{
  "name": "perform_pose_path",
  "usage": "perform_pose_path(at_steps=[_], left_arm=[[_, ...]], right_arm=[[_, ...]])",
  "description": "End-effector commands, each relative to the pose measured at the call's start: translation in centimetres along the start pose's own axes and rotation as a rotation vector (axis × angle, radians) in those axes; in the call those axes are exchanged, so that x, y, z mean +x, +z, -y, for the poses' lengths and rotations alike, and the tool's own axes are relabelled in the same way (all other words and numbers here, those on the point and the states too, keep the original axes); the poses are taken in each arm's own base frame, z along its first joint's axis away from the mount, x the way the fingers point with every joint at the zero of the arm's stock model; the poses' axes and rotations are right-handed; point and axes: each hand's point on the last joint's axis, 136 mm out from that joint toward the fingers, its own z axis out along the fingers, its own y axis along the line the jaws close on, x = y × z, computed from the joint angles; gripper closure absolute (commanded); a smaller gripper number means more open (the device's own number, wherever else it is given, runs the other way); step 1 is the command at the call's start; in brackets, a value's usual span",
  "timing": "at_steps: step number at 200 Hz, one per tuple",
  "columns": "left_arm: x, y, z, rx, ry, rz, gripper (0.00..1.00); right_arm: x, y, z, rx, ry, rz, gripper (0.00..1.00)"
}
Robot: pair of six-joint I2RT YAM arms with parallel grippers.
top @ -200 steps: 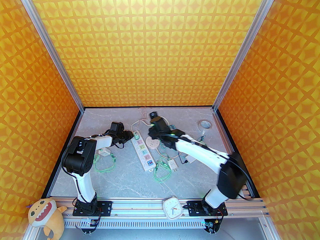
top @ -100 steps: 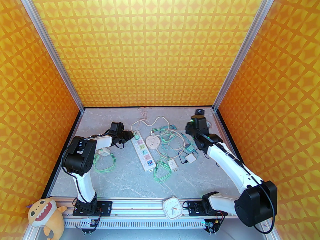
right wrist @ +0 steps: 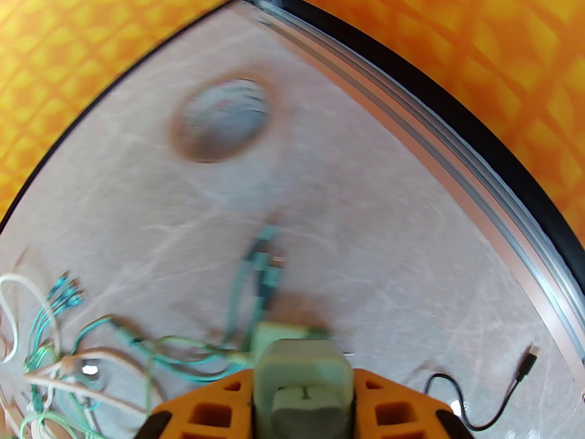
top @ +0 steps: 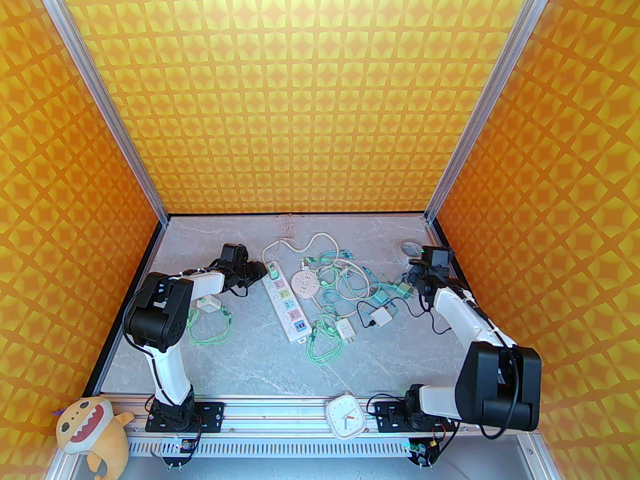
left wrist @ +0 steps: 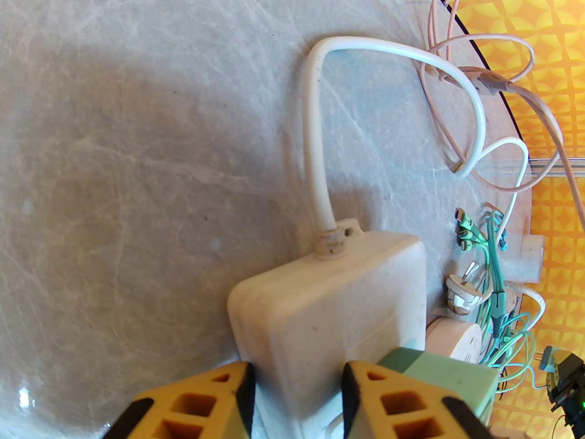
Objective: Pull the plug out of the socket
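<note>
Gripping a green plug (right wrist: pixel 292 339), the right end effector (right wrist: pixel 301 375) is near the table (top: pixel 280 363) right edge; the left end effector (left wrist: pixel 297 368) clamps the white socket strip (left wrist: pixel 329 291)

right gripper (right wrist: pixel 301 382) clamped on a green plug (right wrist: pixel 299 359), one orange finger on each side. green cables (right wrist: pixel 247 281) run ahead and left of it. blurred round ring (right wrist: pixel 224 121) further ahead. black cable (right wrist: pixel 498 405) just right.

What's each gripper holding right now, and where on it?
The left gripper clamps the white power strip across its width at the cord end. The right gripper holds the green plug by the sides of its body.
</note>
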Motion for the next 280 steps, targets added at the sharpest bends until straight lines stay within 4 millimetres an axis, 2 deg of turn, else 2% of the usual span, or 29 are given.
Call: perform_pose_path(at_steps=[1,31,81,118,145,187,238,280], left_arm=[[2.0,0.3,-2.1,-0.095,-0.001,-0.058,0.63],[1.9,0.0,-1.8,-0.090,0.002,-0.054,0.63],[2.0,-0.1,-1.7,-0.089,0.002,-0.054,0.63],[1.9,0.0,-1.8,-0.089,0.003,-0.054,0.63],[2.0,0.0,-1.9,-0.091,0.001,-0.055,0.63],[2.0,0.1,-1.9,-0.092,0.001,-0.056,0.63],[2.0,0.1,-1.9,-0.092,-0.001,-0.055,0.63],[2.0,0.0,-1.8,-0.090,0.000,-0.054,0.63]], right_arm=[[0.3,1.2,1.0,0.008,0.061,-0.029,0.71],[1.1,3.3,2.6,0.029,0.117,-0.099,0.71],[2.6,5.1,2.4,0.009,0.122,-0.182,0.69],[3.4,5.4,1.9,-0.009,0.125,-0.232,0.58],[3.1,4.7,1.8,-0.016,0.127,-0.226,0.49],[1.5,2.0,1.8,-0.027,0.132,-0.170,0.40],[-0.2,-1.7,0.5,-0.113,0.117,-0.114,0.37],[-0.4,-2.1,-1.3,-0.209,0.138,-0.133,0.37]])
